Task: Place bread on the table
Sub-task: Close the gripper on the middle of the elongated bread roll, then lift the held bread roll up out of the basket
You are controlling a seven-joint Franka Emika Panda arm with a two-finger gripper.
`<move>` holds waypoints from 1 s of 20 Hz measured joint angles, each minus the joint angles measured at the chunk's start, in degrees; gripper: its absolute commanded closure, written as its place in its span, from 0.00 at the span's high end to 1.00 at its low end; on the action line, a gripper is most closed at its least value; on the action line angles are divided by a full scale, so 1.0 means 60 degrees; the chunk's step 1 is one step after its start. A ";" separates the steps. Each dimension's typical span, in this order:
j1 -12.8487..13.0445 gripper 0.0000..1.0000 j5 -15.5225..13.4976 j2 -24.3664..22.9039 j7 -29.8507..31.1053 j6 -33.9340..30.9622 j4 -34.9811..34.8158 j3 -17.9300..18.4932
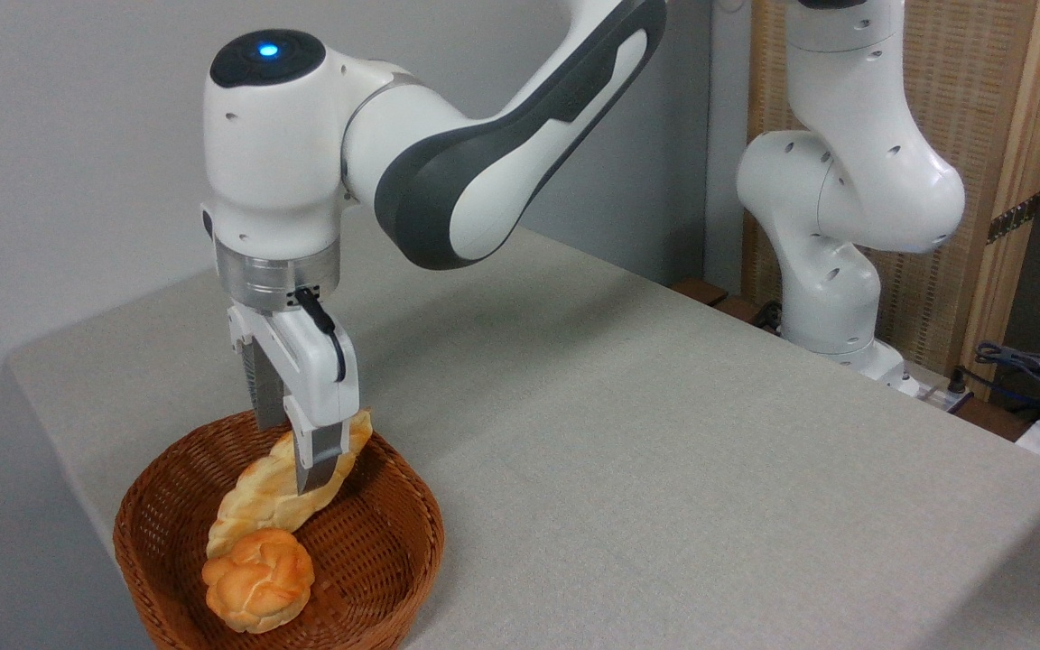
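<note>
The bread (254, 501), a long pale golden braided loaf, lies slanted inside the brown wicker basket (423, 519) at the table's front left. Its upper end points up over the basket's far rim and its lower end rests against a round bun. My gripper (311, 478) reaches straight down into the basket and is open over the loaf's upper half. One finger (317, 460) shows in front of the loaf; the other shows just to the left of its upper end. The table (664, 433) is covered in light grey-beige cloth.
A small round orange-golden knotted bun (258, 578) sits in the basket's front part, touching the loaf's lower end. The arm's white base (836, 298) stands at the table's far right edge, with cables (1026, 370) and a wooden screen (998, 181) behind it.
</note>
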State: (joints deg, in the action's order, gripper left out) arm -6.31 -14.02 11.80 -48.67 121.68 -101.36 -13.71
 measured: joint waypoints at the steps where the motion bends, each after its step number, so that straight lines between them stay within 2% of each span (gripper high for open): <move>1: 0.0000 0.72 0.0022 0.0034 -0.0009 0.0000 0.0000 -0.0019; 2: 0.0005 0.42 0.0097 0.0056 -0.0028 0.0000 0.0000 -0.0029; 3: 0.0014 0.20 0.0250 0.0067 -0.0043 0.0000 0.0000 -0.0036; 5: 0.0034 0.05 0.0457 0.0070 -0.0048 0.0000 0.0000 -0.0041; 6: 0.0036 0.02 0.0495 0.0072 -0.0074 0.0000 0.0000 -0.0041; 20: 0.0039 0.03 0.0538 0.0132 -0.0340 0.0000 0.0000 -0.0042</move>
State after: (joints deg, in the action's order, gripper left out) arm -6.08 -10.79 12.59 -50.71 121.68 -101.36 -13.96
